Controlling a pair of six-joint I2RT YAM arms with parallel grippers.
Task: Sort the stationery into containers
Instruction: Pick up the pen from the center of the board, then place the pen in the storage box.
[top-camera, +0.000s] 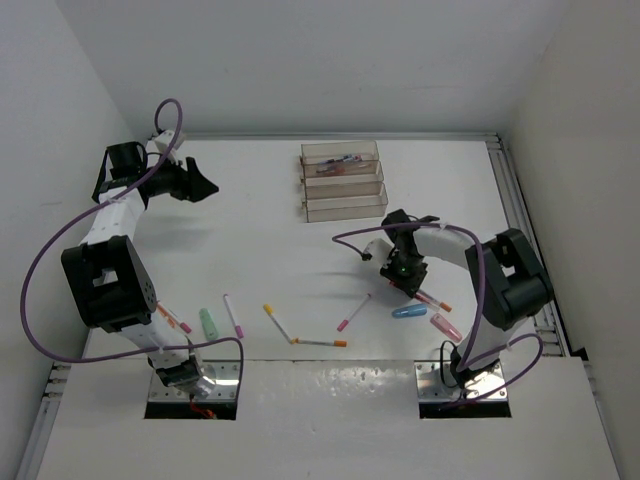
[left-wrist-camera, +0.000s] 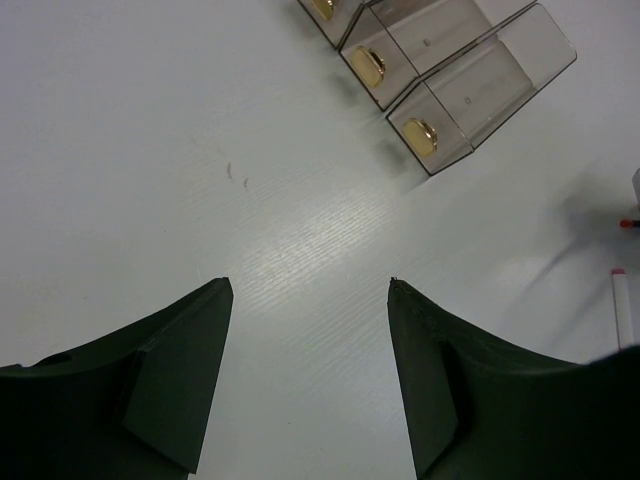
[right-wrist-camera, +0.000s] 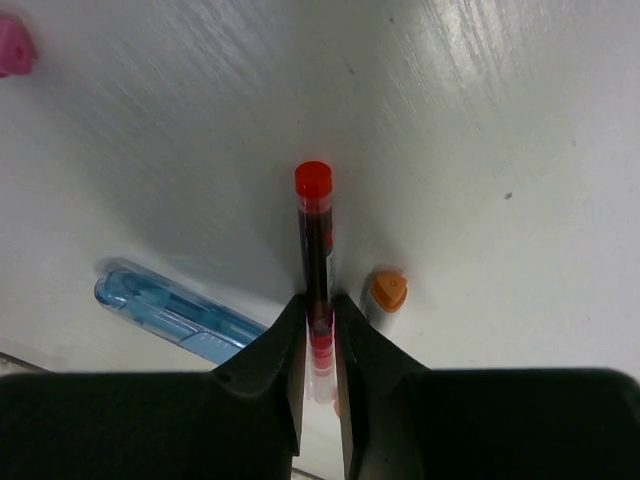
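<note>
My right gripper (right-wrist-camera: 319, 305) is shut on a thin red-capped pen (right-wrist-camera: 313, 230), whose cap sticks out ahead of the fingers just above the white table. Beside it lie a clear blue pen (right-wrist-camera: 170, 312) and an orange-capped pen (right-wrist-camera: 388, 291). In the top view this gripper (top-camera: 405, 275) is right of centre, below the three clear containers (top-camera: 343, 195) at the back. The farthest tray holds a few items (top-camera: 340, 158). My left gripper (top-camera: 205, 187) hangs open and empty at the back left, its fingers (left-wrist-camera: 190, 350) over bare table, the containers (left-wrist-camera: 480, 90) ahead to its right.
Loose stationery lies along the near half of the table: a green piece (top-camera: 208, 322), a pink-capped pen (top-camera: 232, 315), a yellow-tipped pen (top-camera: 277, 320), an orange-capped pen (top-camera: 320, 342), a pink-tipped pen (top-camera: 355, 312), a blue piece (top-camera: 409, 311) and a pink piece (top-camera: 445, 326). White walls enclose the table.
</note>
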